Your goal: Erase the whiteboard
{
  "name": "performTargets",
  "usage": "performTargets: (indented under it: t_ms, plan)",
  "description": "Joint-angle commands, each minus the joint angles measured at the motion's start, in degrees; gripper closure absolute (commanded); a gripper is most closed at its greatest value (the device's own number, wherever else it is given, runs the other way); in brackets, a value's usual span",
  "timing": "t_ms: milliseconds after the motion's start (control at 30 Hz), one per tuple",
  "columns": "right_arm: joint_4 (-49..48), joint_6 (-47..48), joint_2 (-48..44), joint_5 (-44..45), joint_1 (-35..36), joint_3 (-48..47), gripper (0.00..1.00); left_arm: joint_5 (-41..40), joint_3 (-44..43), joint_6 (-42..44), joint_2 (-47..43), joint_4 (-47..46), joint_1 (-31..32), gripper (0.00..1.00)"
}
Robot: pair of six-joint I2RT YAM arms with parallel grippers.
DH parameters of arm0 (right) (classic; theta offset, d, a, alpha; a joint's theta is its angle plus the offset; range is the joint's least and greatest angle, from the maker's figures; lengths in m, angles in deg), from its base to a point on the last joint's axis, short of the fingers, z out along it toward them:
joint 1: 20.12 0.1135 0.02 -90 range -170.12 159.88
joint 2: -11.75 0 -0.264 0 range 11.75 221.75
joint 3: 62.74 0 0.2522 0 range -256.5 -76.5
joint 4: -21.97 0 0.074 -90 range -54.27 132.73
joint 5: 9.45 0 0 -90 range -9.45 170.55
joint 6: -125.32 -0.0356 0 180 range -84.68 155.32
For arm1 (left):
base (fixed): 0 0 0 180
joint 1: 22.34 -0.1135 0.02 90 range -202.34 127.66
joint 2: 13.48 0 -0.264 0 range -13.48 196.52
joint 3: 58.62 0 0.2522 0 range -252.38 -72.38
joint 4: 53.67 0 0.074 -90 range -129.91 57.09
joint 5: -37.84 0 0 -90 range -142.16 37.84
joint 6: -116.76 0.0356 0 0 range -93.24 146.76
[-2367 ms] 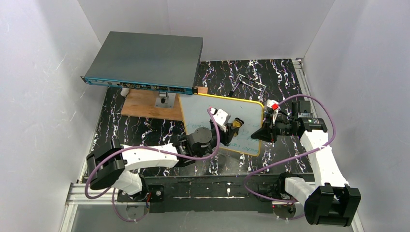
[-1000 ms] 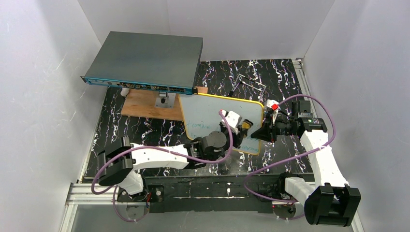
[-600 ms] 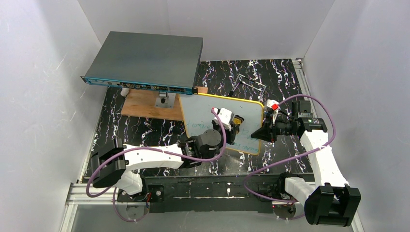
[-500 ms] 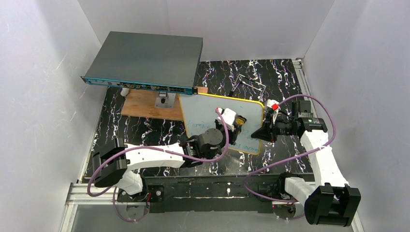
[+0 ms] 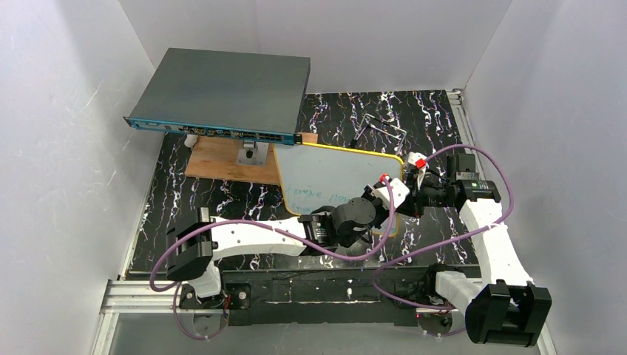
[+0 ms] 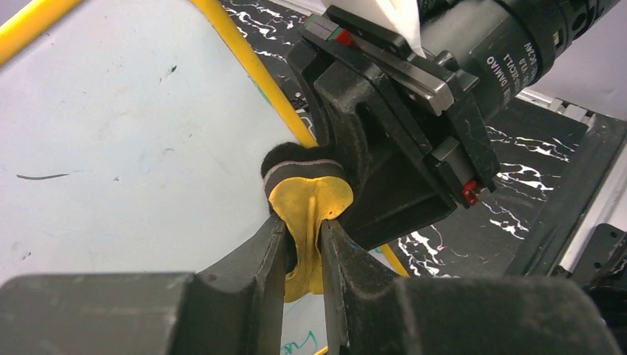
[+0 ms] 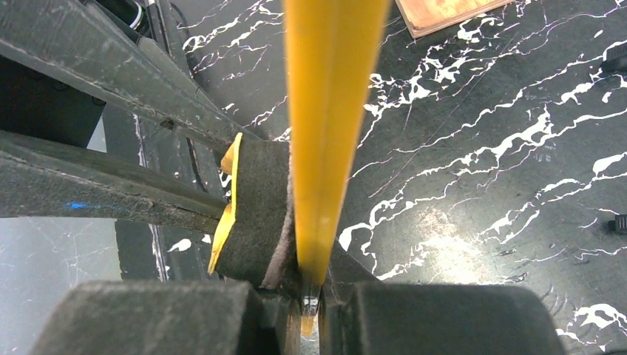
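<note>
Your left gripper (image 6: 303,233) has swept right, to the right edge of the whiteboard (image 5: 330,176).
It pinches the yellow eraser (image 6: 307,194) against that edge; your right gripper (image 7: 310,292) clamps the frame, mid-way across the table (image 5: 222,201).

You've got plain white walls (image 5: 66,111) closing in on the left, the back and the right, and the left one is faintly scuffed. Below them, your counter (image 5: 222,200) is black with white marble veining, under soft, even light. A silver aluminium rail (image 5: 137,296) runs along the near edge. A second rail (image 5: 464,118) climbs the counter's right side to the far corner.
</note>
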Motion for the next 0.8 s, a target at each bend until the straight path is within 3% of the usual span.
performTargets:
  t_ms: [0,167,367,767]
  plan:
    - [8.9,3.6,-1.1,2.4,2.8,0.5,0.99,-9.5,1.5,2.9,1.9,7.5,-1.3,1.0]
    - [8.9,3.6,-0.9,2.3,2.8,0.5,0.99,-14.1,7.4,1.3,0.5,7.6,-1.2,1.0]
    - [8.8,3.6,-1.0,2.3,2.8,0.6,0.99,-17.3,8.9,5.5,-0.5,3.9,-1.3,1.0]
    - [8.7,3.5,-0.7,2.6,2.8,0.5,0.99,-12.8,-2.2,17.6,1.6,-5.4,-0.7,1.0]
